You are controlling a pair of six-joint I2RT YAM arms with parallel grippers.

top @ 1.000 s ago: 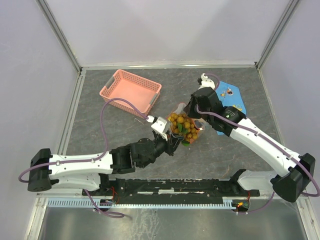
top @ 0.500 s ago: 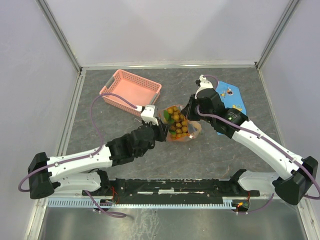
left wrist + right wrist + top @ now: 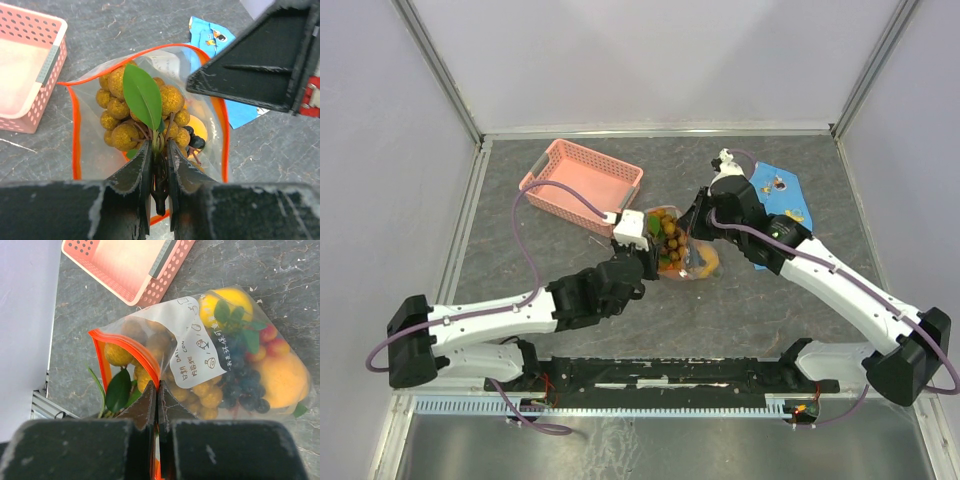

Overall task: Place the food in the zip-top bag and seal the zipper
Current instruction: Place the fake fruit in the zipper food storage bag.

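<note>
The zip-top bag (image 3: 697, 258) lies mid-table with its mouth open, rimmed by the red zipper strip (image 3: 131, 347). My left gripper (image 3: 160, 150) is shut on the stem of the brownish-green grape bunch (image 3: 131, 114), whose fruits and leaf lie inside the bag's mouth. My right gripper (image 3: 157, 390) is shut on the bag's red rim and holds that side up. In the bag, the right wrist view shows a yellow lemon (image 3: 226, 301), an orange fruit (image 3: 282, 380), red cherries (image 3: 270, 335) and dark berries (image 3: 240, 387). The white slider tab is not in view.
A pink lattice basket (image 3: 582, 180) stands at the back left, close to the bag and to my left arm. A blue printed cloth (image 3: 782, 200) lies at the back right, partly under my right arm. Metal frame rails border the table.
My left gripper has carried the grape bunch away from the arm bases, further into the bag's mouth. My right gripper has kept its hold on the rim and barely shifted.
</note>
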